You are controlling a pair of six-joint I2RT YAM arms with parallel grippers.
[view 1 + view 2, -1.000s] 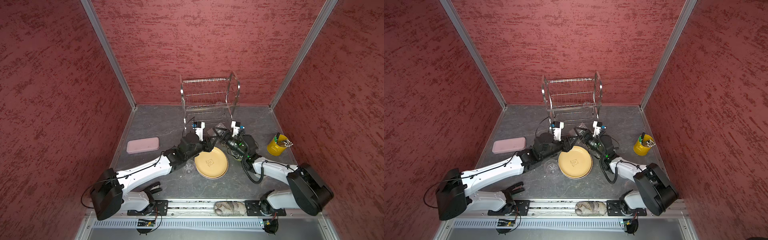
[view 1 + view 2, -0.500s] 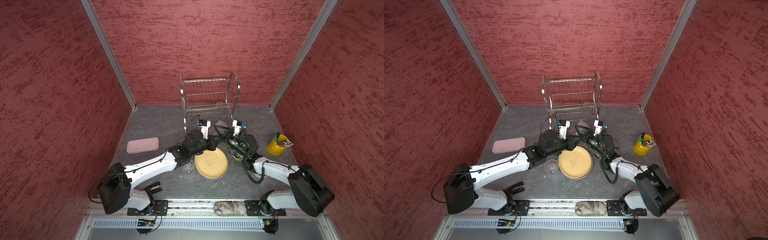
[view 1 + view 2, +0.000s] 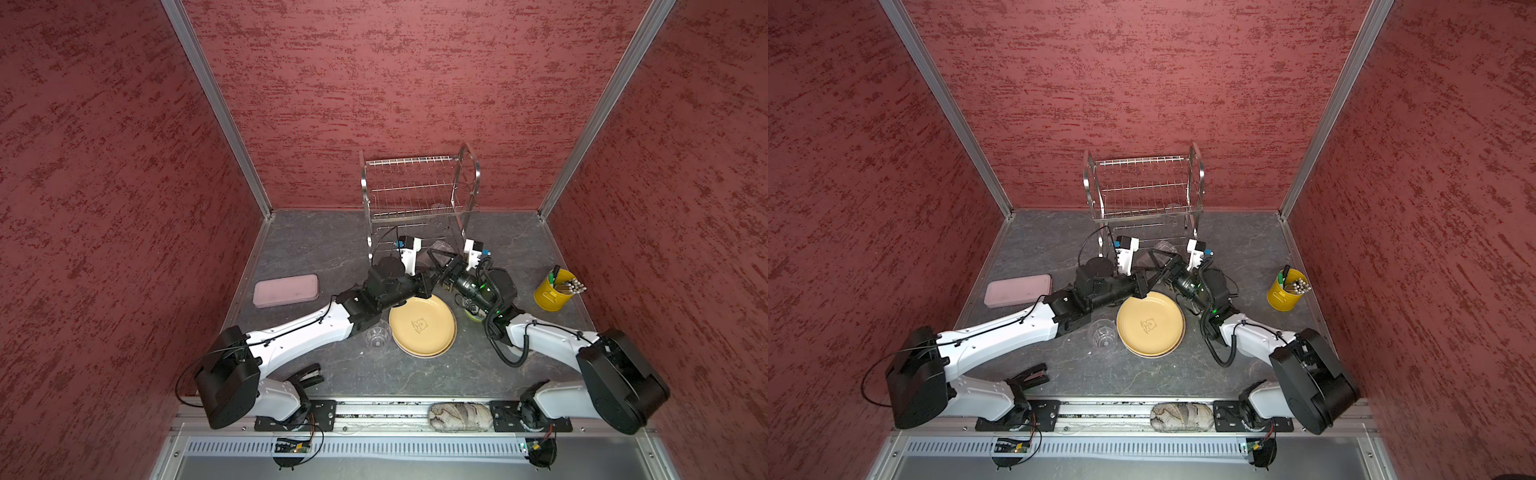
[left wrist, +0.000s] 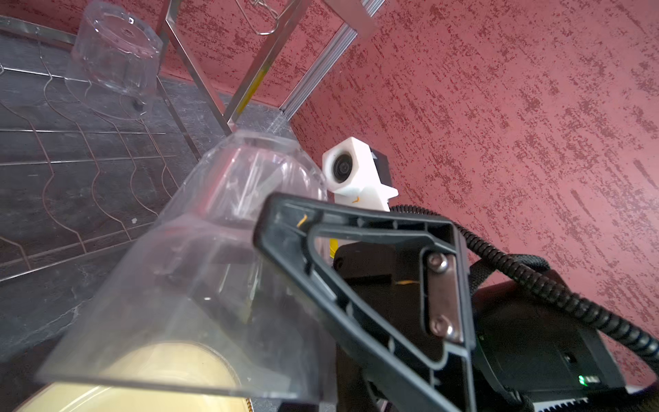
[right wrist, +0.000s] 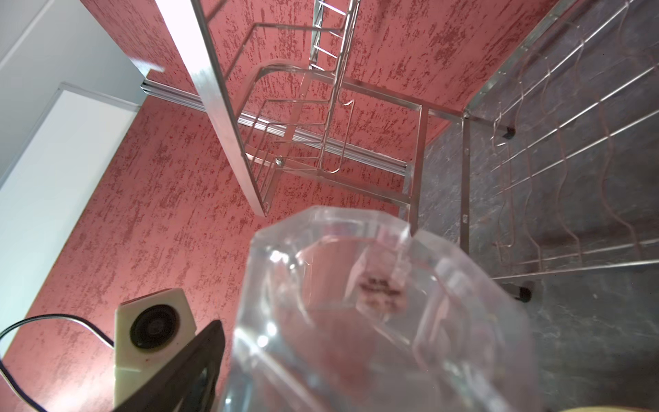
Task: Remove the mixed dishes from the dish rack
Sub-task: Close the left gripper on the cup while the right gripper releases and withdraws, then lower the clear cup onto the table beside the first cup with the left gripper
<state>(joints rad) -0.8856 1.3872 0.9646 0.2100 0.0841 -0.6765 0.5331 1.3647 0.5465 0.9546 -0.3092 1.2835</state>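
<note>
Two grippers: placed tip to tip just in front of the dish rack [image 3: 419, 187], above the far rim of the tan-yellow plate [image 3: 422, 328], so that one tumbler can be passed across.
Held tumbler [image 4: 199, 257]: held tilted between both grippers, clear of the table [image 3: 332, 249], with its base pointed toward the rack.
Left gripper [image 3: 428, 284]: pressed together. A pinch on the tumbler's thin wall near the rim is judged, though its fingers are hidden.
Right gripper [image 3: 433, 264]: spread wide around the tumbler's body, and judged to be letting go.
Second tumbler [image 4: 114, 60]: stood upside down at a corner of the rack's lower tier, not yet unloaded.
Third tumbler [image 3: 377, 334]: set on the table, just beside the plate's left edge.
</note>
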